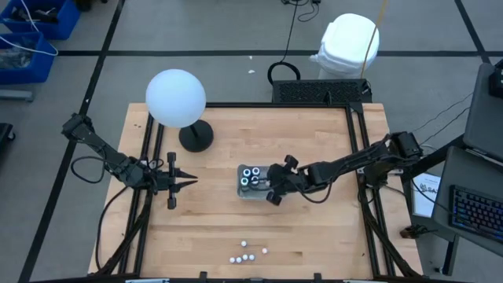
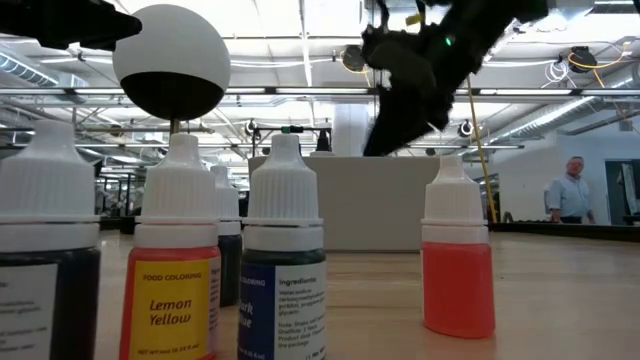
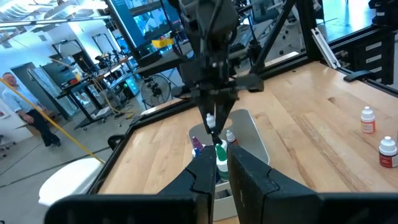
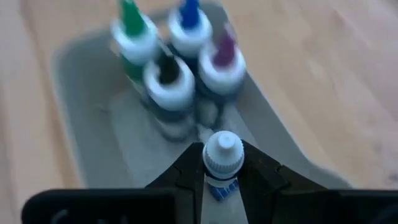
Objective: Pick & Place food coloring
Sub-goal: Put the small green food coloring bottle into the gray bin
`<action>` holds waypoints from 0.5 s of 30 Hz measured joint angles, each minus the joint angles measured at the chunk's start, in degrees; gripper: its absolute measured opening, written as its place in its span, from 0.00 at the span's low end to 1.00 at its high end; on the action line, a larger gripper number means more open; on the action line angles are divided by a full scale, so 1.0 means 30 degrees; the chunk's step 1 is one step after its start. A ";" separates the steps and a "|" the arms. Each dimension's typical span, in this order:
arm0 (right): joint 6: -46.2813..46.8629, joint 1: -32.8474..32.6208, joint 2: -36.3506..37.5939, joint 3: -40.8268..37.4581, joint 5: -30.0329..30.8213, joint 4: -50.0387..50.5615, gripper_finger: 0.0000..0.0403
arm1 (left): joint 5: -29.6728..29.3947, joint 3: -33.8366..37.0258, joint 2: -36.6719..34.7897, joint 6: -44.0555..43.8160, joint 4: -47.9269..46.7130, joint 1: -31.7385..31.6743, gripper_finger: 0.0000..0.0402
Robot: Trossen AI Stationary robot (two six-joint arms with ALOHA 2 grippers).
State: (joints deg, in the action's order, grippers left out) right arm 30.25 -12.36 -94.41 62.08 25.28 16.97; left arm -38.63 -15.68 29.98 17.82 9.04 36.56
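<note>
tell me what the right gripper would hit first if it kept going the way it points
Likely the four bottles standing in the tray, just ahead of the right gripper, which holds a white-capped bottle. Depth is unclear.

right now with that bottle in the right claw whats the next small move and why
Probably lower it straight down into the tray. The right claw is shut on a white-capped bottle and hangs over the tray's bare floor, just beside the four bottles already standing there, so a short descent and then a release seems right.

Right gripper (image 1: pixel 269 187) over clear tray (image 1: pixel 243 192) of food coloring bottles (image 1: pixel 251 176), mid-table.
</note>
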 joint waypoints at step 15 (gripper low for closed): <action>-0.0760 -0.0206 0.0007 -0.0318 0.0037 -0.2146 0.16 | 0.0022 0.0000 0.0006 -0.0109 0.0641 0.0004 0.12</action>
State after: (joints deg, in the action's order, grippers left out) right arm 27.97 -12.98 -94.39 61.12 25.39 10.53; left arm -38.57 -15.68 30.00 17.50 10.96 36.57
